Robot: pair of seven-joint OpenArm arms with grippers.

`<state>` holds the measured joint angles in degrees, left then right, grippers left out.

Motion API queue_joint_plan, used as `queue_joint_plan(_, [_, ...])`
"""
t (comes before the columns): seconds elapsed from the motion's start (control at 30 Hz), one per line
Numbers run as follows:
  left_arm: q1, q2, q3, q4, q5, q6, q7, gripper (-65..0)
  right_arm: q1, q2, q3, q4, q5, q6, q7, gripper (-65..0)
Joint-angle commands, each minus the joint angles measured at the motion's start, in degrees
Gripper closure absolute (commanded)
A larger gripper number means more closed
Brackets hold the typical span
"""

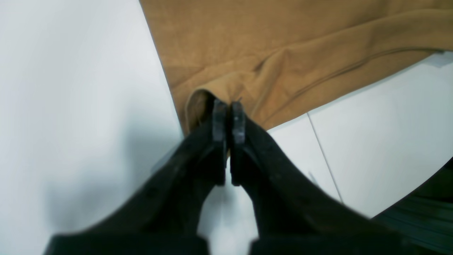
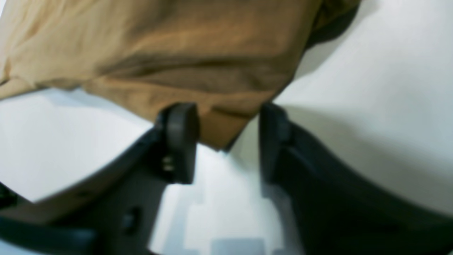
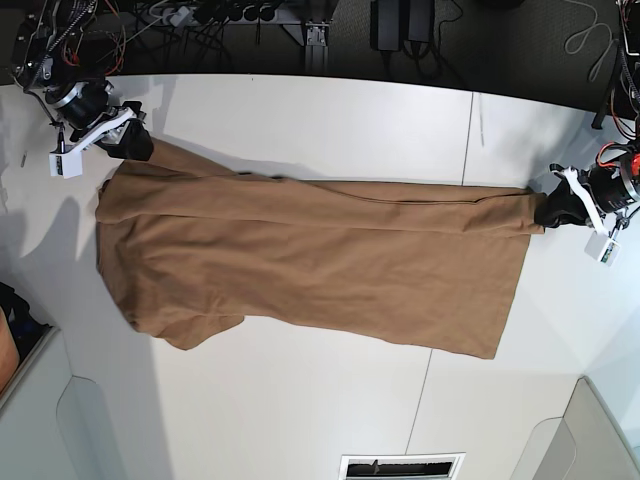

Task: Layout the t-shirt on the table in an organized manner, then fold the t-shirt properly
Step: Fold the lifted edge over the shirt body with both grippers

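Seen from above, our tan t-shirt point(image 3: 320, 260) lies stretched across the middle of the white counter point(image 3: 300, 410). At the right edge of the frame, our left claw point(image 1: 229, 117) is clamped on a corner of the cloth. At upper left, our right claw point(image 2: 226, 124) stands apart, with a shirt corner hanging between its fingers, not yet pinched. The fabric looks soft, light and limp; we judge it will sag and wrinkle unless we take hold at the corners and keep it taut.
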<state>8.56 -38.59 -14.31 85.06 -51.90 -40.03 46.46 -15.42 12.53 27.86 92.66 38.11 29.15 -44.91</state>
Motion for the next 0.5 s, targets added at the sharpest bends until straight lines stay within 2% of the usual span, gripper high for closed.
queue_joint_plan(0.0, [-0.7, -1.4, -0.7, 0.7, -1.0, 0.0, -0.9, 0.0, 0.0, 0.6, -0.2, 0.0, 0.3, 0.0, 0.3, -17.3])
queue_joint_plan(0.17, [-0.7, -1.4, -0.7, 0.7, -1.1, 0.0, -0.9, 0.0, 0.0, 0.6, -0.6, -0.3, 0.3, 0.2, 0.7, -0.7])
queue_joint_plan(0.33, [-0.8, -1.4, -0.7, 0.8, -2.1, 0.0, 1.1, 0.0, 0.0, 0.6, -0.6, -0.3, 2.2, 0.3, 0.7, 0.0])
queue_joint_plan(0.47, [-0.7, -1.5, -0.7, 1.7, -6.2, 0.0, 6.4, 0.0, -0.7, 0.6, -0.4, 1.3, 5.7, 2.7, -3.0, 0.0])
